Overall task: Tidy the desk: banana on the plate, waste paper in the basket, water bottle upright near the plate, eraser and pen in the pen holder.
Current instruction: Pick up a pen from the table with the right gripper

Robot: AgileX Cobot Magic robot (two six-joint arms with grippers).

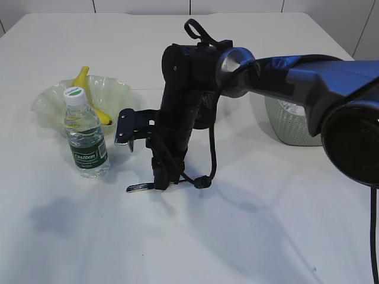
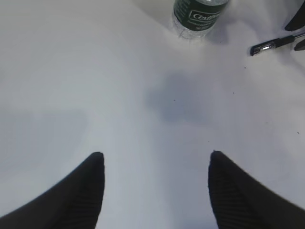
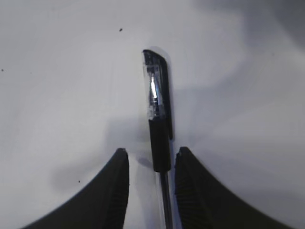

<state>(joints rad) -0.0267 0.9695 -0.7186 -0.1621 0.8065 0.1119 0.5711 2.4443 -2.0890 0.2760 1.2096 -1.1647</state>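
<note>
You are at the pen step: the right gripper point(image 3: 151, 164) has its two fingers set either side of the pen point(image 3: 159, 126) without visibly pinching it, narrow gaps showing on both sides, so the grasp looks not yet made. Nearest you, the front of the desk point(image 1: 195, 248) is bare white surface. The left gripper point(image 2: 156, 164) hovers over this front-left area with its fingers spread wide and nothing between them. Toward the middle of the desk, the pen lies flat, its capped end poking out leftward from under the right arm. That arm reaches in from the right edge, bends sharply at the wrist and points almost straight down onto the pen. Your next move, as I judge it, is to press the fingers together on the barrel, lift, and carry it to the pen holder, which I cannot make out behind the arm. Left of the pen, the water bottle point(image 1: 85, 134) already stands upright, just in front of the plate point(image 1: 50, 97). The banana point(image 1: 83, 80) lies on that plate. Farther right, toward the back, the basket point(image 1: 287, 127) sits partly hidden by the arm.
</note>
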